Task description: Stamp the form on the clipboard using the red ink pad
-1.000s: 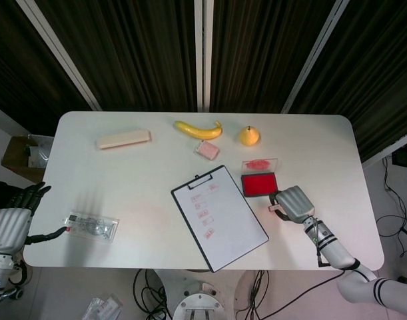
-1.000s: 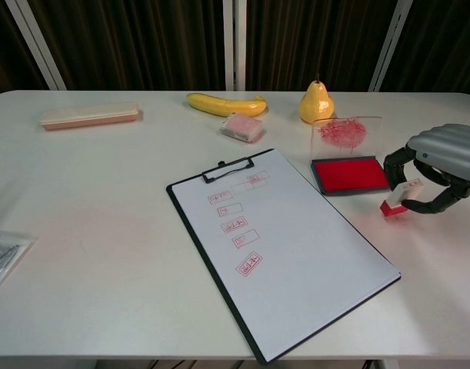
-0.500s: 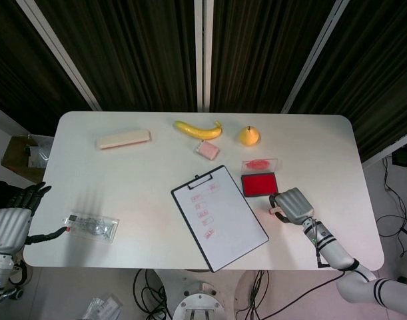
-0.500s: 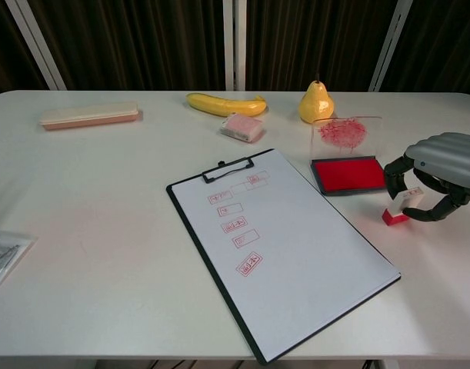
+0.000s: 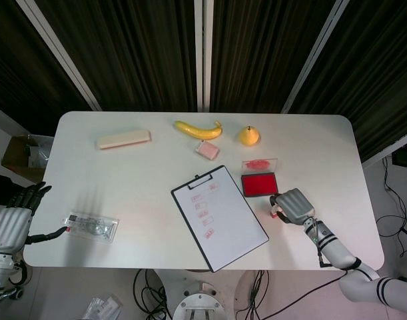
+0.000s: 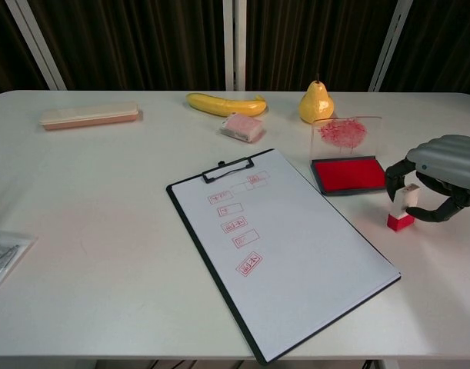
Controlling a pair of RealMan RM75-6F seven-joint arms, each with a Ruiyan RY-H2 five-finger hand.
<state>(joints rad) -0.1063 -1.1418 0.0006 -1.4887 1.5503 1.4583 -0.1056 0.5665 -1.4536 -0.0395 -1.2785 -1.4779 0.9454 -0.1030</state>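
The clipboard [image 5: 254, 237] [image 6: 190, 221] lies mid-table, and its white form [image 6: 296, 238] bears several red stamp marks. Right of it sits the open red ink pad [image 5: 259, 184] [image 6: 348, 174], with its ink-smeared clear lid [image 6: 342, 131] behind. The small stamp [image 5: 278, 213] [image 6: 402, 207], white with a red base, stands upright on the table in front of the pad's right end. My right hand [image 5: 295, 203] [image 6: 446, 154] arches over the stamp, its fingers curled around it. My left hand [image 5: 10, 223] hangs off the table's left edge, its fingers apart, holding nothing.
Along the back lie a beige case [image 5: 123, 139] [image 6: 88, 114], a banana [image 5: 198, 129] [image 6: 225, 103], a pink packet [image 5: 206, 150] [image 6: 241, 127] and a pear [image 5: 249, 136] [image 6: 315, 103]. A clear plastic bag [image 5: 91, 225] [image 6: 0, 254] rests by my left hand.
The stamp was tilted in my right hand and is now upright with its base on the table. The hand came down slightly. The left arm has not moved.
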